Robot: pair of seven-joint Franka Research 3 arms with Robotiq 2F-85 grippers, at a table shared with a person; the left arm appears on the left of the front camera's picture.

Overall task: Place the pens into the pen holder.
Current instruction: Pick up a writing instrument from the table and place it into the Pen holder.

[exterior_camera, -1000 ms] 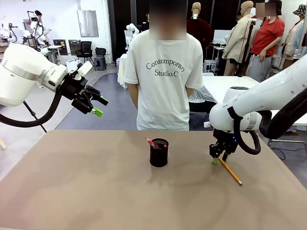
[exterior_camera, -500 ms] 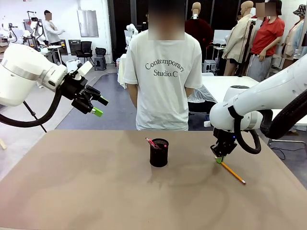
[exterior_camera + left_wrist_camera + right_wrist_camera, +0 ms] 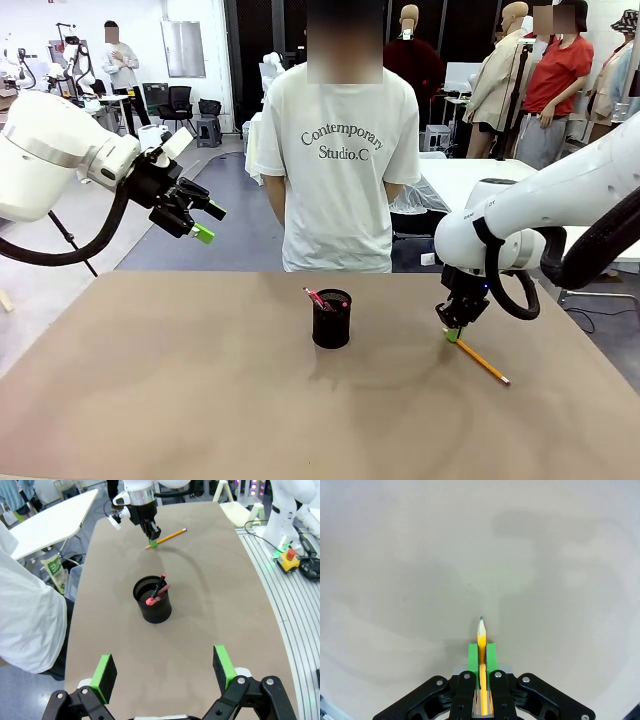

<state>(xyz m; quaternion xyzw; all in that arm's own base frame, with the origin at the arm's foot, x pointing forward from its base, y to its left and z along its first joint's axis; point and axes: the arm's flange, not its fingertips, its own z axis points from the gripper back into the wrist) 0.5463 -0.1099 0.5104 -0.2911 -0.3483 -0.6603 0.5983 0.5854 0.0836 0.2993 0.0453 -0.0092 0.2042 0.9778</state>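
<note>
Yellow pencil (image 3: 478,359) lies on the table (image 3: 200,400), long axis toward 4 o'clock — right gripper (image 3: 452,333) clamped on its sharpened end. Pen holder (image 3: 332,318) sits at 9 o'clock from it; left gripper (image 3: 204,222) spread, well apart.

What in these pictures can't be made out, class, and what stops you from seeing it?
- Lower ends of the pens: hidden inside the pen holder, front and left wrist views.
- Pencil's rear half: covered by the right end effector, right wrist view.
</note>
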